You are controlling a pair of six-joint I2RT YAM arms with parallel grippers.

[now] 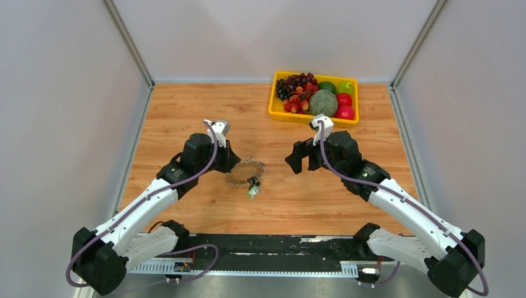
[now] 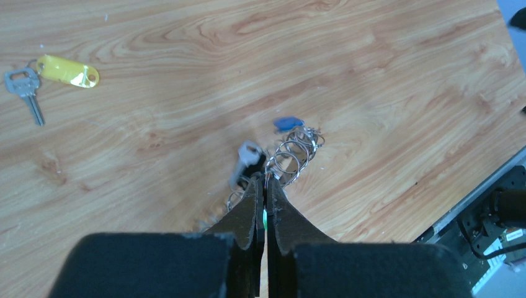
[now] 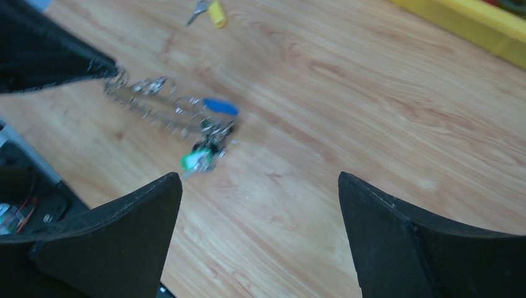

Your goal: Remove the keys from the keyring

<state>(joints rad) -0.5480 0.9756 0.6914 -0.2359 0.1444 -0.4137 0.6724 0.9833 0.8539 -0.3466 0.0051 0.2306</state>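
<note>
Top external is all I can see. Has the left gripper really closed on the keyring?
Observer: Yes. The left wrist camera shows the left gripper with its fingers pressed together on the edge of the keyring.
Operator: Is any key off the ring?
Observer: One. A silver key with a yellow tag lies on the table, well apart from the ring. The left arm hides it from you.
Operator: What does the right wrist camera show?
Observer: The right gripper is wide open and empty. Ahead of it, a blue tag sits on the ring near the green tag.
</note>
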